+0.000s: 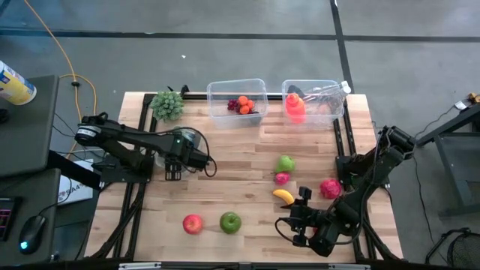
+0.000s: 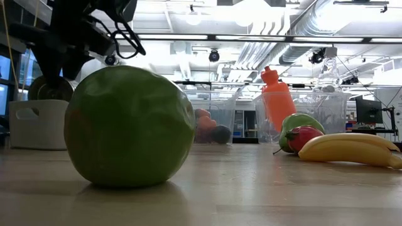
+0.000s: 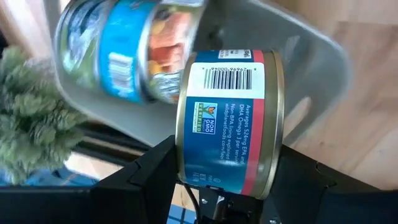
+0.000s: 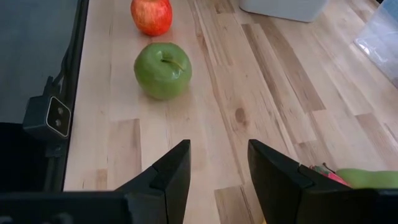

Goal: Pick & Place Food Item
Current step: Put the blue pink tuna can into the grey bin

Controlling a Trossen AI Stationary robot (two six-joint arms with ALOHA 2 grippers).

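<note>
- Wooden table [image 1: 247, 161], with two clear bins along its far edge
- Left gripper [image 3: 217, 180] over a grey bin [image 1: 184, 146] at the table's left side; its jaws clamp a blue-labelled can [image 3: 227, 121]
- Right gripper [image 4: 217, 168] near the front edge, jaws parted and empty; green apple [image 4: 163, 70] and red apple [image 4: 151, 15] lie ahead of it

A wooden worktop [image 1: 247, 150] is seen. A red apple [image 1: 193, 223], green apple [image 1: 230, 221] and banana [image 1: 283, 196] are laid on it. Two clear bins [image 1: 237, 101] are set at its far edge.

2 apples [image 1: 230, 221] side by side – banana [image 1: 283, 196] right of them.
</note>
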